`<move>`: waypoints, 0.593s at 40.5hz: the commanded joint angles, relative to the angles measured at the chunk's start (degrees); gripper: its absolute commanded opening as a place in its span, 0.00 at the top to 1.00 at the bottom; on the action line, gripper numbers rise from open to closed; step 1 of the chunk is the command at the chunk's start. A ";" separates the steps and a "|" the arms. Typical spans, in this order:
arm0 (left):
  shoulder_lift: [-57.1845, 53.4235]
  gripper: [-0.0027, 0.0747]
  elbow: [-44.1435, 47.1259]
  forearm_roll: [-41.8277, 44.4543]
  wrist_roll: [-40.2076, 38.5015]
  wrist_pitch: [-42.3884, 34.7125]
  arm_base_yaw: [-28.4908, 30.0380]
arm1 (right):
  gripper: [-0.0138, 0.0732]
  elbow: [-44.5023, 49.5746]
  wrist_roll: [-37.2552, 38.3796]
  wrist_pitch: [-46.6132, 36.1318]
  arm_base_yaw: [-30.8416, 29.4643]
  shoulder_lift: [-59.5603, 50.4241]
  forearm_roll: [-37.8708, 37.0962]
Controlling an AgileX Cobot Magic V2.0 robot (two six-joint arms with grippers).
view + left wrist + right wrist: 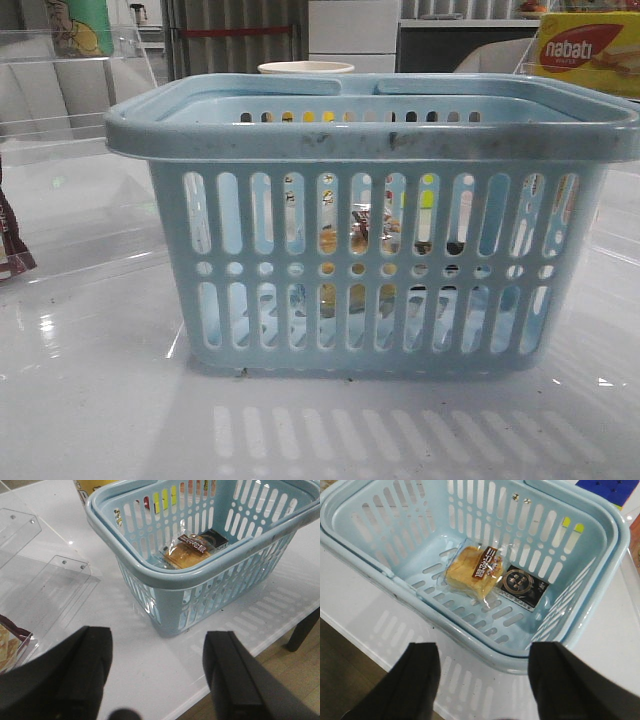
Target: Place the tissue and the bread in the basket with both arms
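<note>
Bread [470,572] lying on basket [370,135] floor, mostly hiding behind slotted wall in front view. Tissue not making itself out anywhere. White glossy desk [90,400] reflecting slots. Left fingers [85,655] and right fingers [422,672] both spreading wide, holding nothing.

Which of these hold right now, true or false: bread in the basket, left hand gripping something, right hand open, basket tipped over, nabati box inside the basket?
1. The bread lies on the floor of the basket. True.
2. The left hand grips something. False: its fingers stand apart with nothing between them.
3. The right hand is open. True.
4. The basket is tipped over. False: it stands upright on the table.
5. The nabati box is inside the basket. False: it sits outside, behind it.
</note>
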 commanded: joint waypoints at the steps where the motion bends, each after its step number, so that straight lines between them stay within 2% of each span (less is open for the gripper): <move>1: -0.01 0.38 -1.18 0.00 -0.64 -5.31 -0.35 | 0.28 -1.58 -0.57 -3.41 0.03 -0.27 0.25; 5: 0.35 0.38 -1.18 0.00 -0.64 -5.68 -0.35 | 0.41 -1.58 -0.57 -3.47 0.03 -0.27 0.25; 9: 0.59 0.39 -1.18 0.00 -0.64 -5.68 -0.35 | 0.61 -1.58 -0.57 -3.41 0.03 -0.27 0.17; 14: 0.59 0.51 -1.18 0.00 -1.64 -5.68 -0.35 | 0.78 -1.58 -0.57 -3.28 0.03 -0.27 0.17; 17: 0.59 0.62 -1.18 0.00 -1.87 -5.68 -0.35 | 0.82 -1.58 -0.57 -3.28 0.03 -0.27 0.17; 24: 0.59 0.84 -1.18 -0.23 -1.99 -5.45 -0.35 | 0.81 -1.58 -0.57 -3.38 0.03 -0.27 -0.59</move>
